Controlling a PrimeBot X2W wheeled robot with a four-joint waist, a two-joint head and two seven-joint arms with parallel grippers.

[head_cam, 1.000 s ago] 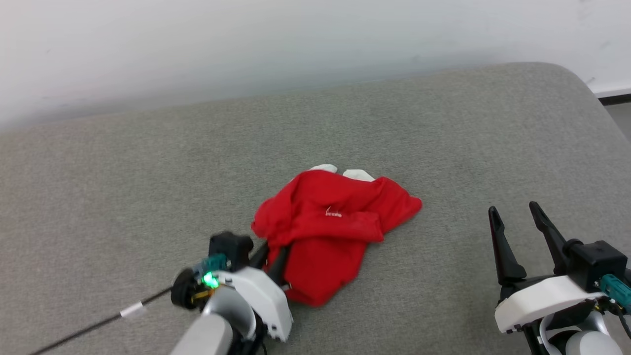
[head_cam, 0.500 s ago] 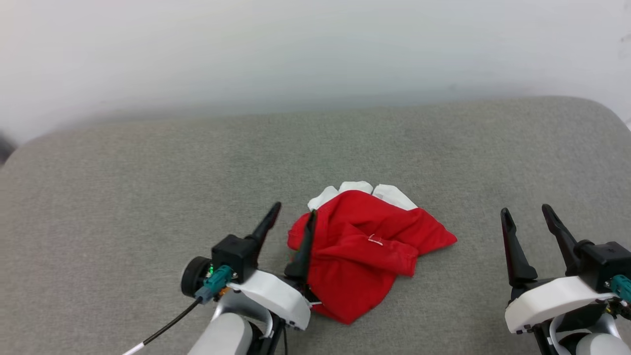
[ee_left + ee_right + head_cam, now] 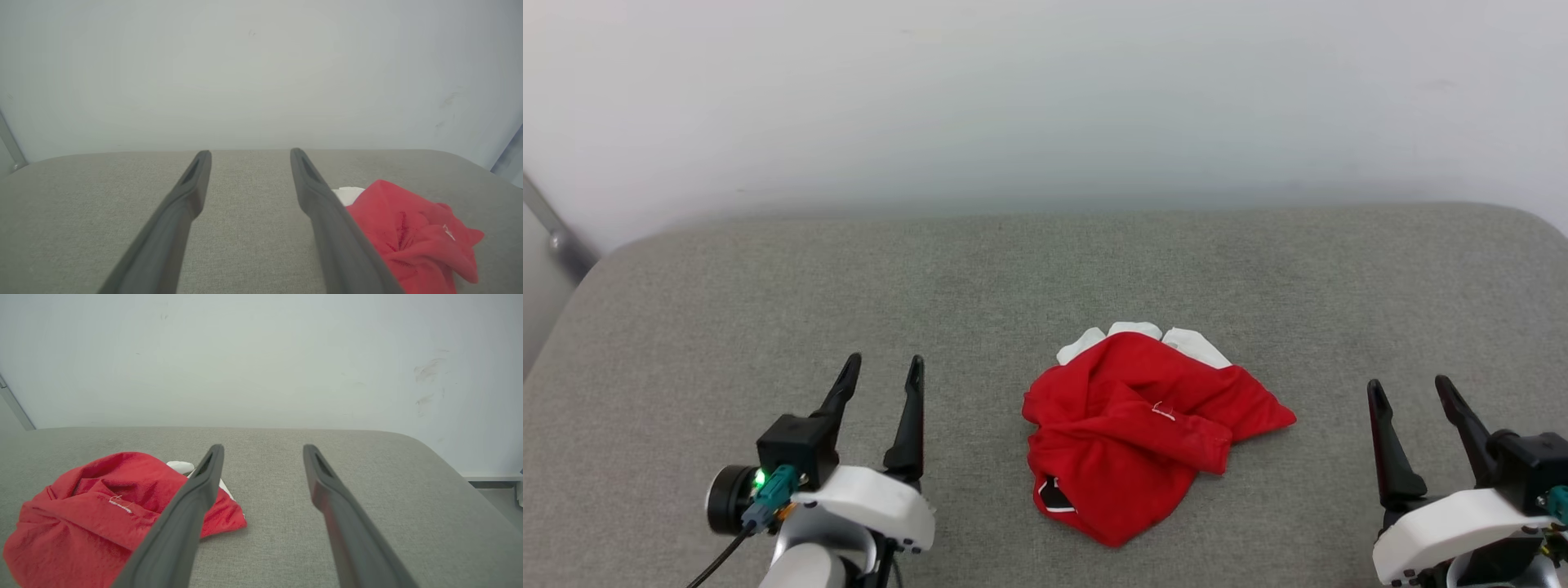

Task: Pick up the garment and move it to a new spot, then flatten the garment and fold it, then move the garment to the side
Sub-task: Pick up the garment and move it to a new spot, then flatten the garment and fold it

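Note:
The garment [image 3: 1143, 437] lies crumpled in a red heap on the grey cushion [image 3: 1029, 278], white sleeve parts showing at its far edge and a bit of black print at its near left. My left gripper [image 3: 882, 371] stands open to the left of the heap, apart from it, with nothing between its fingers. In the left wrist view the garment [image 3: 412, 237] sits right of the open left gripper [image 3: 250, 154]. Open and empty too, my right gripper [image 3: 1409, 388] rests to the heap's right. The right wrist view has the garment [image 3: 102, 514] left of the open right gripper [image 3: 263, 448].
A pale wall [image 3: 1045, 106] rises behind the cushion. The cushion's rounded far corners show at the left [image 3: 613, 253] and right [image 3: 1535, 224]. A grey metal bar [image 3: 556, 233] slants by the left corner. Floor [image 3: 502, 498] lies beyond the cushion's right edge.
My left gripper let go of the garment's left edge, opened and drew back to the left. The garment settled on the cushion. The head camera tilted and turned, shifting the whole picture.

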